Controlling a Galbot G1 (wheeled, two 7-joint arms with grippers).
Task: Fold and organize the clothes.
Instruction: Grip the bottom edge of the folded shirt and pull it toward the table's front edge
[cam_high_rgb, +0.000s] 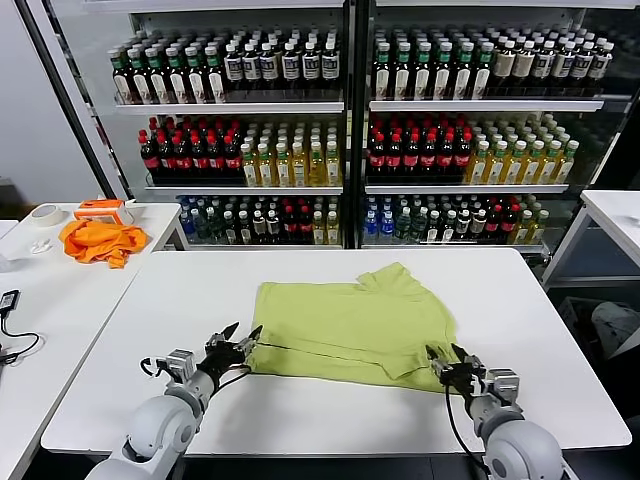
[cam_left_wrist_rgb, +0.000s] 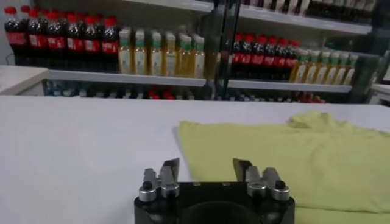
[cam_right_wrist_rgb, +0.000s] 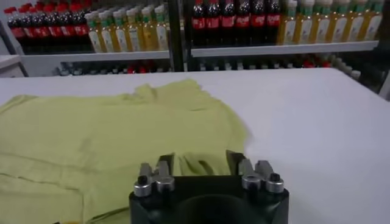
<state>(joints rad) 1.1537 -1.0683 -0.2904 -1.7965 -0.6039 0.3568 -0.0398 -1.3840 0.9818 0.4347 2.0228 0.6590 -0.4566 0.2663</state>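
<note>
Head view: one white rectangular table (cam_high_rgb: 330, 420) with a smooth matte top. On it, one lime yellow-green T-shirt (cam_high_rgb: 352, 322) of soft cotton, folded to a rough rectangle with a wrinkled upper layer; it lies mid-table, its near hem close to the near edge, a collar bump toward the far edge. No print shows. Left gripper (cam_high_rgb: 240, 341) hangs low at the shirt's near left corner, black fingers spread, tips at the cloth edge, nothing held. Right gripper (cam_high_rgb: 446, 358) sits at the near right corner of the shirt, fingers apart, holding nothing. Both forearms reach in from the near edge. One side table (cam_high_rgb: 60, 300) to the left carries one crumpled orange cloth (cam_high_rgb: 100, 241) and one tape roll (cam_high_rgb: 46, 214). Behind, two glass-fronted coolers (cam_high_rgb: 345, 120) hold rows of bottles.

Left wrist view: left gripper (cam_left_wrist_rgb: 206, 170) with two dark fingers parted, bare table and the shirt's edge between them; T-shirt (cam_left_wrist_rgb: 292, 161) spreads beyond on the white table (cam_left_wrist_rgb: 79, 152).

Right wrist view: right gripper (cam_right_wrist_rgb: 200, 163) parted over the shirt's corner; T-shirt (cam_right_wrist_rgb: 103, 140) lies rumpled, a folded seam running across it
</note>
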